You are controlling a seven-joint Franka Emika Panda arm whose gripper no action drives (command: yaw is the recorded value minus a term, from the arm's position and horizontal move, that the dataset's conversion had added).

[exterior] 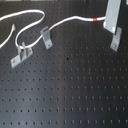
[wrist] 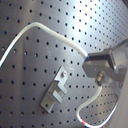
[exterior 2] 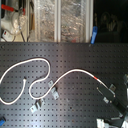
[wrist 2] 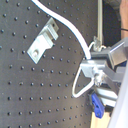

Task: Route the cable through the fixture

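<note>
In the first exterior view, a long thin white flexible cable (exterior: 35,22) lies in loops on a black perforated metal board (exterior: 70,85). It runs from the first exterior view's left edge, curls past two small grey metal bracket fixtures, one (exterior: 46,36) just under the cable's low bend and another (exterior: 20,54) higher and further right, then rises to a short red band (exterior: 96,19). Just past the band, the cable end meets the grey gripper (exterior: 113,26), which stands over a third grey bracket (exterior: 116,41). Its fingers seem closed on the cable's end, though the blur leaves this unsure.

In the second exterior view, the cable (exterior 2: 37,67) forms a big loop, dips beside the bracket fixture (exterior 2: 55,93), then arches to the red band (exterior 2: 96,78). The gripper (exterior 2: 106,90) sits just beyond the band; how its fingers stand I cannot tell here.

In the first wrist view, the cable (wrist: 50,32) crosses the board above a bracket fixture (wrist: 56,92) without touching it, and reaches the gripper fingers (wrist: 97,62), which appear shut around it. Below them it curves back up toward the gripper.

In the second wrist view, the cable (wrist 2: 70,27) passes beside the bracket fixture (wrist 2: 42,39) and enters the closed fingers (wrist 2: 95,67), looping beneath them.
</note>
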